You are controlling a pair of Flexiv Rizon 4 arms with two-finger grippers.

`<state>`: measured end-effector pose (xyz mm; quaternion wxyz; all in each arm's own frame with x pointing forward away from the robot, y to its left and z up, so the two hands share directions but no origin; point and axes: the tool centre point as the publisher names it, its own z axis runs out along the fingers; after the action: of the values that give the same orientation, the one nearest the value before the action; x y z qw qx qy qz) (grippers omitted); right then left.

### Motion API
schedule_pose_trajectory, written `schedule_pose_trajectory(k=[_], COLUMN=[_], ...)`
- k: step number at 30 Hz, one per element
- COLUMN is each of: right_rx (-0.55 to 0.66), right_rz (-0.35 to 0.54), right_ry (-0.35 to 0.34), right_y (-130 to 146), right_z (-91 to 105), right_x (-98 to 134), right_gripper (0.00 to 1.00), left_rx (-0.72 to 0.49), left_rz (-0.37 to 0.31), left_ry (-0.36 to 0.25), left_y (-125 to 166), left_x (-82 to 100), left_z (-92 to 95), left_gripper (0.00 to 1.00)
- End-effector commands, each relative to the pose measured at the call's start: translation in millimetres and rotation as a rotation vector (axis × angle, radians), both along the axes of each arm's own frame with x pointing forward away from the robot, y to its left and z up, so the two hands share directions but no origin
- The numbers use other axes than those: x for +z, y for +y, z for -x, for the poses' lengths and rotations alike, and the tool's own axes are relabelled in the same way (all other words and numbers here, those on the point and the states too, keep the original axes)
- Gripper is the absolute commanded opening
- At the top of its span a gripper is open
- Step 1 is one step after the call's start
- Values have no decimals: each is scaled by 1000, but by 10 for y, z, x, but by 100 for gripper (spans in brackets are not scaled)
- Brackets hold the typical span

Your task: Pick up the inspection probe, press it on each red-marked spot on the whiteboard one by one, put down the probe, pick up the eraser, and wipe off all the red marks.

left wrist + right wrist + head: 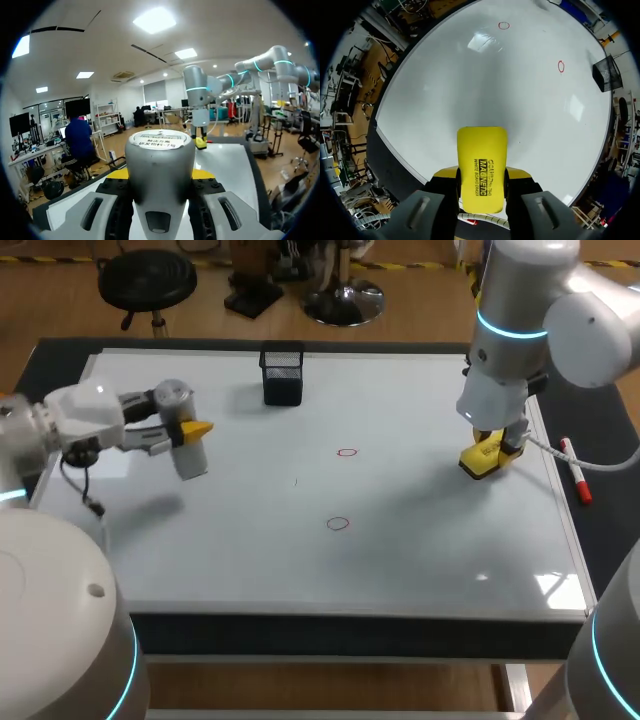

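grey probe (159, 150) clamped in left pincer (160, 174), yellow eraser (482, 155) held in right pincer (481, 175) near right edge of whiteboard (420, 560)

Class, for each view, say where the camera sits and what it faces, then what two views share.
Head view: above, behind, looking down on whiteboard; both arms show.
Left wrist: faces across whiteboard; left gripper holds inspection probe.
Right wrist: looks down at whiteboard; right gripper holds eraser.
Shared: head and right wrist, red marks.
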<state>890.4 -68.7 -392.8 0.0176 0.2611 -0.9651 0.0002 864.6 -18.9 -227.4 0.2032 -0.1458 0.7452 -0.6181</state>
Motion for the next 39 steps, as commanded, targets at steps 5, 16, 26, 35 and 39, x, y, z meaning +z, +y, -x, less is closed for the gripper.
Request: schedule_pose_trajectory(k=[5, 16, 26, 35, 39], right_rx=[1, 1, 1, 1, 1], right_rz=[3, 3, 3, 3, 3], right_ry=[0, 0, 0, 0, 0], right_y=[-2, -2, -2, -2, -2], right_z=[-3, -3, -3, -3, -3], right_x=[4, 4, 4, 4, 4], right_gripper=[0, 0, 0, 0, 0], left_rx=[-215, -363, -460, -543, -554], left_rz=[3, 16, 41, 43, 45], left_ry=[31, 50, 77, 73, 82], left_y=[-695, -1366, -1865, -2217, -2308], left_x=[-37, -100, -207, -333, -390], left_z=[-499, -661, -765, -792, -806], left_gripper=[0, 0, 0, 0, 0])
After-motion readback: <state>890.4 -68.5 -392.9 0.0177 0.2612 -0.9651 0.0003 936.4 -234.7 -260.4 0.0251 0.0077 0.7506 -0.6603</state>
